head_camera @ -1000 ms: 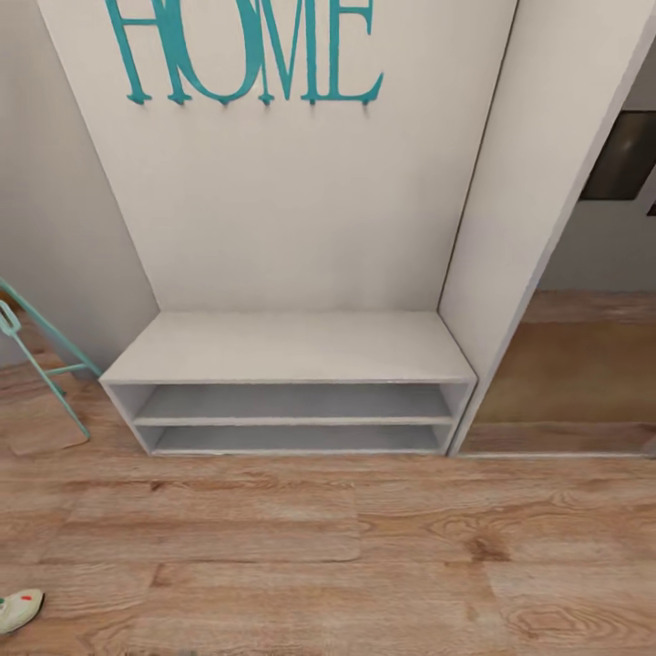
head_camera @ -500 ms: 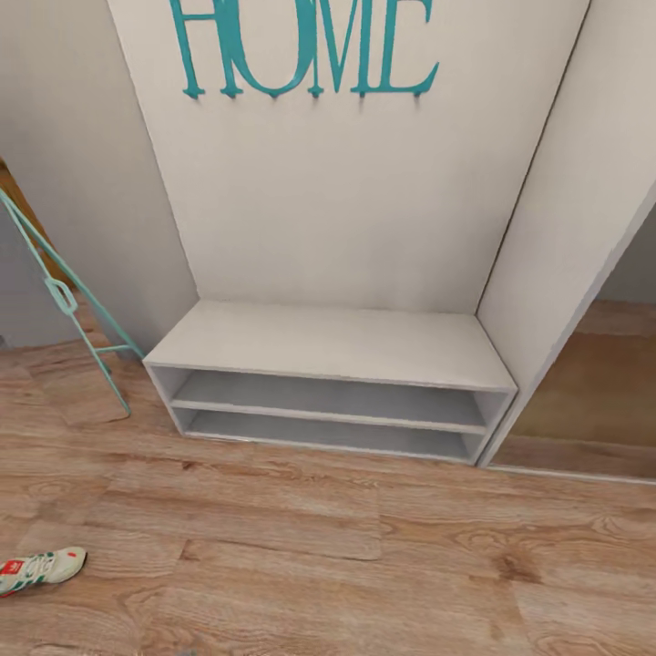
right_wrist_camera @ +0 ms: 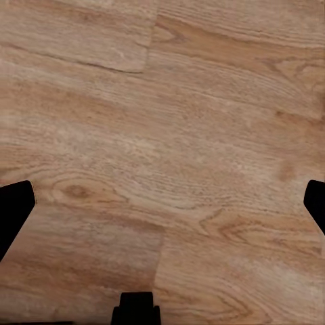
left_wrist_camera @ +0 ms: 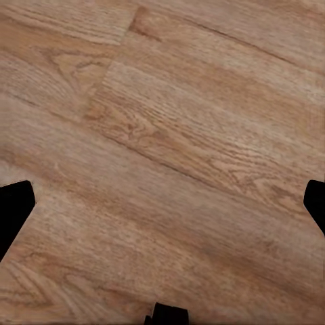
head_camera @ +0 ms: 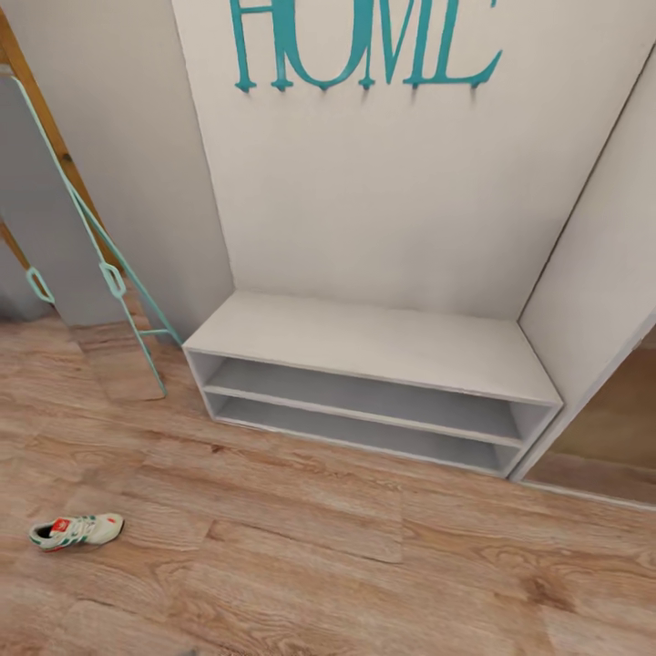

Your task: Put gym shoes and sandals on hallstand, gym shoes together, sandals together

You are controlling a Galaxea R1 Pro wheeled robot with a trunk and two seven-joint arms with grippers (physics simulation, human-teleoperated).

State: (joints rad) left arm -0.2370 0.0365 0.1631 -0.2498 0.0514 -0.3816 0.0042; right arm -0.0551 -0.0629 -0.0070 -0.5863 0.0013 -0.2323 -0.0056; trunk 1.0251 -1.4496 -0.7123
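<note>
One gym shoe [head_camera: 76, 530], white with green stripes and a red tongue, lies on its own on the corridor floor [head_camera: 301, 556] at the lower left of the head view. The hallstand [head_camera: 374, 342] stands against the wall ahead, its bench top and two open shelves bare. The sandals are out of view. In the left wrist view my left gripper [left_wrist_camera: 162, 203] is open over bare planks, its dark fingertips [left_wrist_camera: 13, 211] at the picture's sides. My right gripper [right_wrist_camera: 162, 203] is open the same way above the floor.
A teal-framed mirror or ladder [head_camera: 105, 273] leans on the wall left of the hallstand. Teal HOME lettering [head_camera: 364, 50] hangs above the bench. A white side panel [head_camera: 597, 292] closes the hallstand's right side, with a brown opening [head_camera: 610, 437] beyond.
The head camera has swung left, so the hallstand sits further right in the picture. The gym shoe has come fully into view. Nothing on the floor has moved.
</note>
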